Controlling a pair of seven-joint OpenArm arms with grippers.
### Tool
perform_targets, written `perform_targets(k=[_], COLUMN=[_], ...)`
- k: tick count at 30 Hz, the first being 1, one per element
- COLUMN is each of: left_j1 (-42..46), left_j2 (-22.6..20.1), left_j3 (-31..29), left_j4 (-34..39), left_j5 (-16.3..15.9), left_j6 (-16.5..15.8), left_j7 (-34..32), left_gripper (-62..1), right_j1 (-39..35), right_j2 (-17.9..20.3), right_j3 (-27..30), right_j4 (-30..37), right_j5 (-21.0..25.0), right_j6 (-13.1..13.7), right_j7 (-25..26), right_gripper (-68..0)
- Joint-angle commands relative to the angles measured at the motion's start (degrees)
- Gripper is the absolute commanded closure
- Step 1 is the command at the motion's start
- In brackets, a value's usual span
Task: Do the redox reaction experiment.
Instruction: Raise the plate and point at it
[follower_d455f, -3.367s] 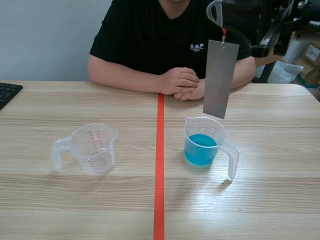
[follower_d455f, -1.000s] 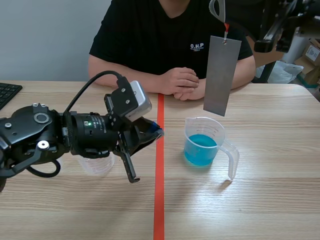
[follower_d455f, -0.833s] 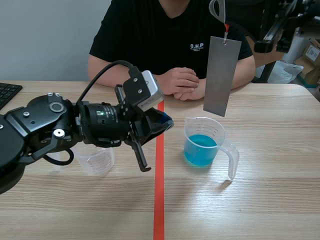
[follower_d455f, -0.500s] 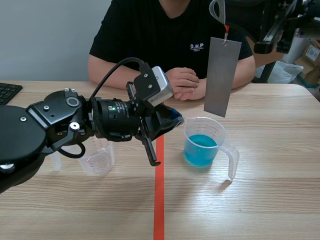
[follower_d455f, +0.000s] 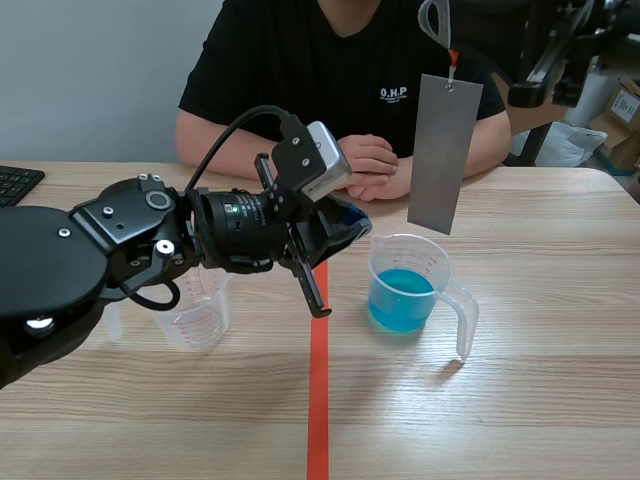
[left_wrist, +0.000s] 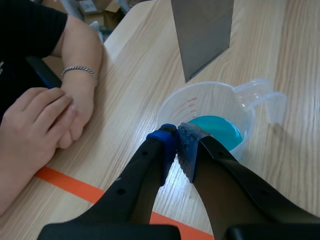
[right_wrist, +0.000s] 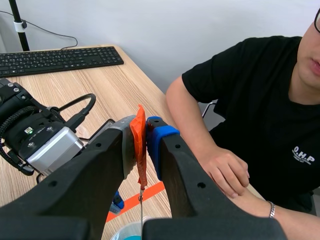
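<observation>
A clear measuring cup of blue liquid (follower_d455f: 404, 292) stands right of the orange line. My left gripper (follower_d455f: 347, 224) hangs shut and empty just beside its near rim; the wrist view shows the closed tips (left_wrist: 176, 139) right at the blue-liquid cup (left_wrist: 215, 127). A grey metal plate (follower_d455f: 443, 152) dangles above that cup on an orange tag (right_wrist: 139, 142). My right gripper (right_wrist: 143, 131) is shut on the tag, high over the table (follower_d455f: 435, 20). The plate's lower edge (left_wrist: 202, 35) stays above the cup. An empty measuring cup (follower_d455f: 196, 308) stands left, partly behind my left arm.
A person sits across the table with clasped hands (follower_d455f: 368, 165) resting near the far end of the orange line, close to my left gripper; a bracelet wrist (left_wrist: 80, 75) shows there. A black keyboard (follower_d455f: 14, 186) lies at the far left edge.
My left arm came in from the left and swung right and slightly up, past the empty cup, to the blue cup's rim. The plate and right gripper stayed put.
</observation>
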Motion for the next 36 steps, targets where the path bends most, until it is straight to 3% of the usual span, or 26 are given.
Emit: perform_targets(k=[1,10,15,36], left_j1=[-0.66,-0.66,-0.66,-0.68], left_j2=[1.14,2.54,3.5,4.55], left_j3=[0.0,0.0,0.0,0.0], left_j4=[1.05,1.03,0.59,-0.81], left_j5=[-0.42,-0.42,0.72,1.09], left_j6=[0.09,0.11,2.67,2.64], left_j7=[-0.79,-0.5,-0.59,-0.81], left_gripper=[-4.6,-4.6,-4.6,-4.6], right_j1=[0.85,0.85,0.85,0.85], right_j2=[0.76,0.76,0.76,0.76], right_j3=[0.76,0.76,0.76,0.76], right_j4=[0.87,0.87,0.87,0.87], right_j5=[1.03,1.03,1.03,1.01], right_j6=[0.33,0.33,0.33,0.33], right_j7=[0.61,0.61,0.61,0.42], right_gripper=[-1.5,-1.5,-1.5,-1.5])
